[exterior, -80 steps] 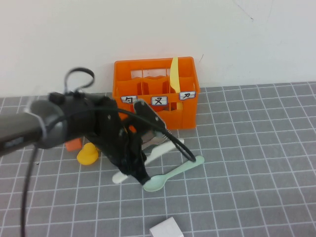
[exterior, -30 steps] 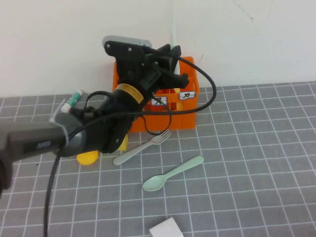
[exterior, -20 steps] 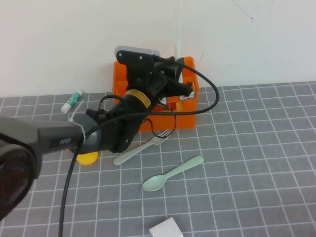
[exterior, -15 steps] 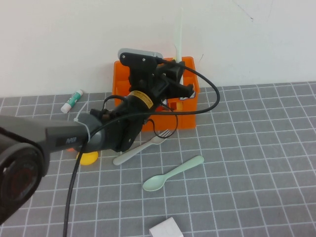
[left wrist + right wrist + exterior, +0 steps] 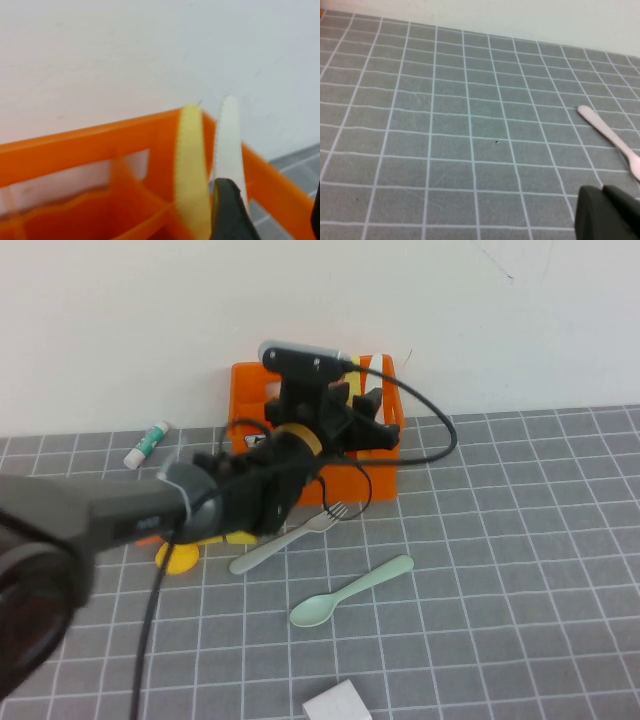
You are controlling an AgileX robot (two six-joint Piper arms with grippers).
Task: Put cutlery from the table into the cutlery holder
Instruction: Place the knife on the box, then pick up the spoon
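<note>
The orange cutlery holder (image 5: 248,390) stands at the wall, mostly hidden behind my left arm. A yellow knife (image 5: 192,160) and a white knife (image 5: 229,135) stand upright side by side in its right end compartment; their tips show over the rim as the yellow knife (image 5: 356,368) and white knife (image 5: 374,368). My left gripper (image 5: 362,418) hangs over that compartment, open; the left gripper (image 5: 272,212) has one finger just in front of the white knife. On the table lie the grey-green fork (image 5: 290,535) and mint spoon (image 5: 350,592). My right gripper (image 5: 607,215) is shut, high over the tiles.
A yellow rubber duck (image 5: 178,558) sits left of the fork. A small tube (image 5: 147,444) lies by the wall at left. A white box (image 5: 335,703) is at the front edge. A pale cutlery handle (image 5: 607,132) lies ahead of my right gripper.
My left gripper came down over the holder with the white knife, which stuck up high before. The knife now stands in the compartment and the jaws have opened.
</note>
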